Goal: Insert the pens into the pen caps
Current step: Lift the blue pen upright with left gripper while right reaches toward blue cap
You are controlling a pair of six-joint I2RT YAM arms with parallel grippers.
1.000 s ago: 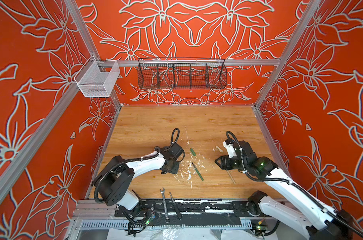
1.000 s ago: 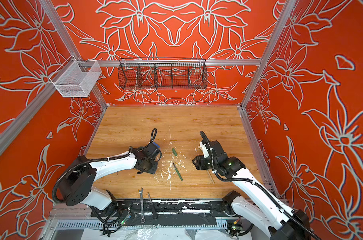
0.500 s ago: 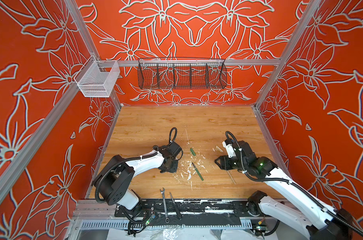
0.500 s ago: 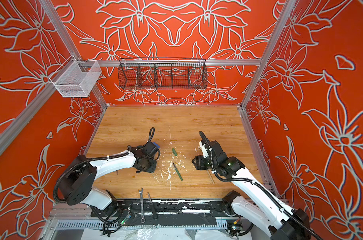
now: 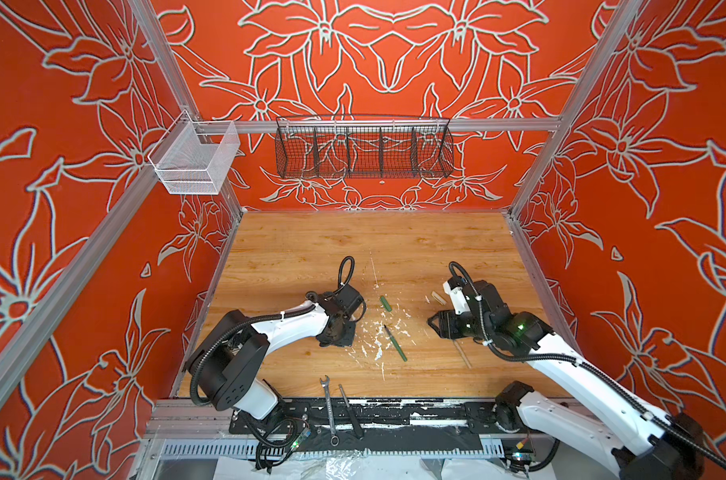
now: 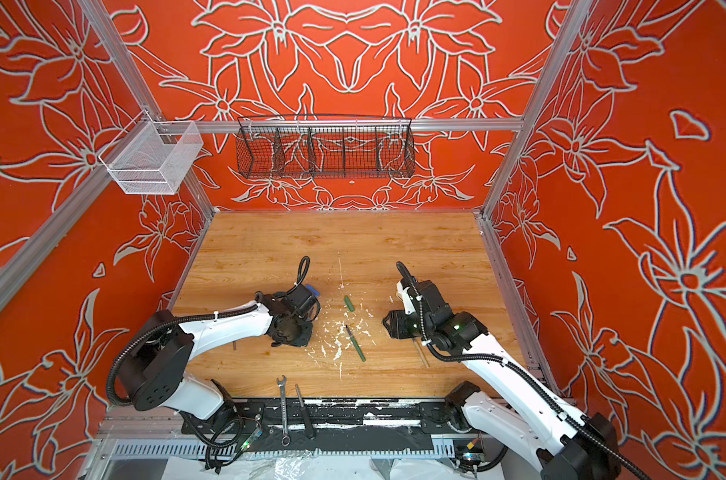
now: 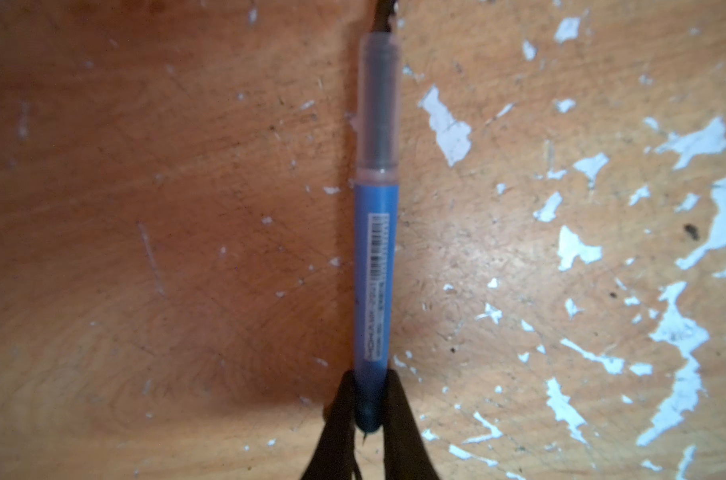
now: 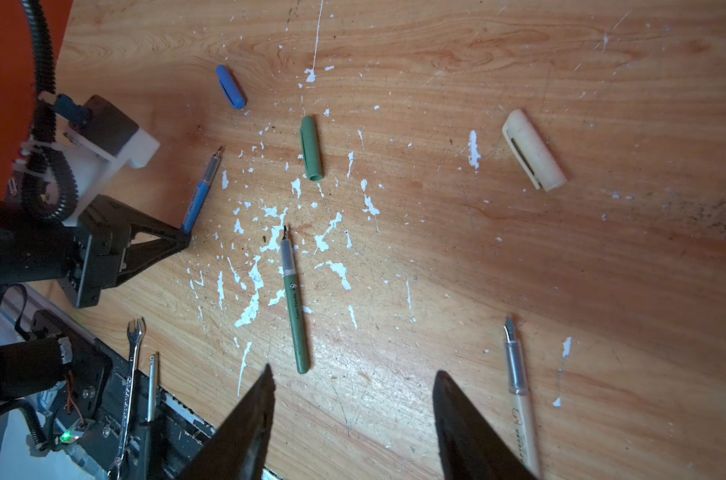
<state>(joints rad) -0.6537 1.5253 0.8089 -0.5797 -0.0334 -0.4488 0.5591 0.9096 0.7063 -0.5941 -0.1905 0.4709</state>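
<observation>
Left pincer (image 7: pixel 369 401) closed onto blue pen (image 7: pixel 376 270) | right pincer (image 8: pixel 353 411) spread | blue cap (image 8: pixel 231 86) clearest from right wrist

Blue pen (image 7: pixel 376 270) nib cut by frame edge; tan pen (image 8: pixel 520 419) rear cropped.

Far tabletop (image 5: pixel 374 245) open, middle lane strewn with green pen (image 5: pixel 396 343) and green cap (image 5: pixel 386 303), left gripper (image 7: pixel 369 399) low on the blue pen (image 7: pixel 376 270) with blue cap (image 6: pixel 312 289) just beyond, tan cap (image 5: pixel 436 297) and tan pen (image 8: pixel 519 399) flanking the right arm (image 5: pixel 560 357), wrench (image 5: pixel 329 409) along the near edge.
</observation>
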